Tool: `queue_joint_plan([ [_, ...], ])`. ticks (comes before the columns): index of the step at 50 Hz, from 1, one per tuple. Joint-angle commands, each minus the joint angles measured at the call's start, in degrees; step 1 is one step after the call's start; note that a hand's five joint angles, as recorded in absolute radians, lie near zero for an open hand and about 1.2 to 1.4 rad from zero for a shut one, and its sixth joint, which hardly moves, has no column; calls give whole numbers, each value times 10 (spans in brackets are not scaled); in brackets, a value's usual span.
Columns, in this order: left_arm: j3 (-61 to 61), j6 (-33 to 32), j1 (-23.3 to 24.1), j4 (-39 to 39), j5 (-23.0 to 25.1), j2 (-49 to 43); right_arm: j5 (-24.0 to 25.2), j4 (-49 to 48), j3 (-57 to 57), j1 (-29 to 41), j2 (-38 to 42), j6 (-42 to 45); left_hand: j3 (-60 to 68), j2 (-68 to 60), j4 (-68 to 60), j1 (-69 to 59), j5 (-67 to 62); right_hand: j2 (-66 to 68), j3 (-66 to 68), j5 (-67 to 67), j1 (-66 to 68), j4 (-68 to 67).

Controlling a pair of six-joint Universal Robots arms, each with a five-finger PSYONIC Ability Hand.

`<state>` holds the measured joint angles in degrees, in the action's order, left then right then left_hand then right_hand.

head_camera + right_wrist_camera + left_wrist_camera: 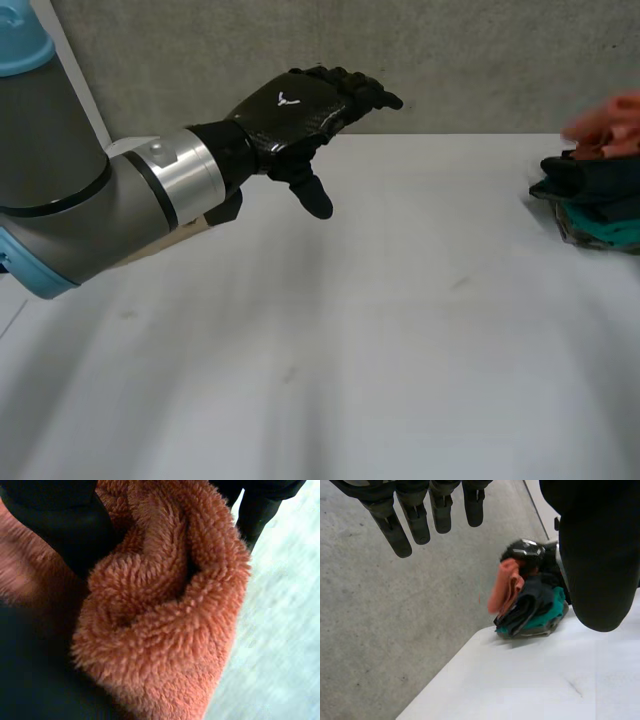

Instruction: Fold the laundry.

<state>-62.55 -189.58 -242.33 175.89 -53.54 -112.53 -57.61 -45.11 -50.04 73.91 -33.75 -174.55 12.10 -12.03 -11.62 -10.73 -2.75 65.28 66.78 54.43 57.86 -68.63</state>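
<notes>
Aloft, left hand [295,115] slack and empty (right hand [55,515] tight around orange fleece [165,620]).

surface: white table [350,350] | beyond its edge: grey concrete floor [385,630]

White table [320,380] — laundry pile [590,200]

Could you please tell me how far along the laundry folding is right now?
Done: several pieces look folded; the pile of clothes sits stacked at the edge of the table. In hand: the right hand grips the orange fleecy cloth at that pile, while the left hand hovers open above the table. Left: setting the orange cloth on top of the pile.
</notes>
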Motion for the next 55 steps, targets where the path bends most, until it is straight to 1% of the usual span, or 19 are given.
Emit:
queue_joint_plan([
  [1,-14,-1,2,2,0,-3,91,-8,-69,-69,24,-10,-4,3,-1,-10,10,147,132,156,221,-114],
  [4,-14,-2,5,2,0,-3,102,-7,-96,-91,-8,-11,-4,3,-1,-10,10,147,132,156,221,-114],
  [12,-13,-1,8,2,-1,-1,116,-7,-134,-93,-54,-18,-4,3,-1,-10,10,147,132,156,221,-114],
  [13,-13,0,9,2,-1,-1,115,-4,-139,-93,-66,-18,-4,3,-1,-10,10,-107,-122,-98,-33,141],
  [15,-13,-1,16,2,-1,0,112,5,-148,-94,-78,-19,-4,3,-1,-10,10,-336,-351,-327,-262,369],
  [19,-13,0,31,2,-1,2,121,41,-204,-103,-136,-13,-4,3,-1,-10,10,-353,-368,-345,-279,387],
  [22,-13,1,36,2,-1,3,123,69,-244,-121,-185,-12,-4,3,-1,-10,10,-553,-568,-544,-479,586],
  [28,-15,3,52,3,-1,14,135,133,-288,-157,-249,-4,-4,3,-1,-10,10,-553,-568,-544,-479,586],
  [31,-15,3,56,3,-1,20,135,190,-295,-195,-273,21,-5,5,1,-8,12,-553,-568,-544,-479,586],
  [36,-15,3,58,4,-1,27,116,299,-279,-233,-295,128,-4,3,-1,-10,10,-553,-568,-544,-479,586],
  [39,-14,3,60,5,-1,37,49,354,-247,-239,-306,210,-5,5,1,-8,12,-553,-568,-544,-479,586],
  [40,-13,3,60,5,-1,39,0,374,-229,-239,-309,242,-5,5,1,-8,12,-553,-568,-544,-479,586],
  [41,-12,4,63,9,-1,45,-24,377,-221,-238,-310,255,-7,6,2,-7,14,-553,-568,-544,-479,586],
  [43,-8,5,64,13,-2,52,-67,373,-214,-228,-316,275,-7,6,2,-7,14,-553,-568,-544,-479,586],
  [44,-7,6,64,16,-3,55,-93,362,-202,-202,-326,277,-7,6,2,-7,14,-553,-568,-544,-479,586],
  [48,1,31,57,40,-36,72,-102,301,-207,-115,-367,241,-5,5,1,-8,12,-553,-568,-544,-479,586],
  [52,12,58,42,54,-117,93,-105,232,-246,-49,-408,193,-5,5,1,-8,12,-553,-568,-544,-479,586],
  [53,12,58,23,55,-153,100,-103,219,-259,-34,-418,184,-5,5,1,-8,12,-553,-568,-544,-479,586],
  [55,10,50,-2,57,-188,105,-101,195,-289,0,-439,171,-2,1,-3,-12,9,-553,-568,-544,-479,586],
])
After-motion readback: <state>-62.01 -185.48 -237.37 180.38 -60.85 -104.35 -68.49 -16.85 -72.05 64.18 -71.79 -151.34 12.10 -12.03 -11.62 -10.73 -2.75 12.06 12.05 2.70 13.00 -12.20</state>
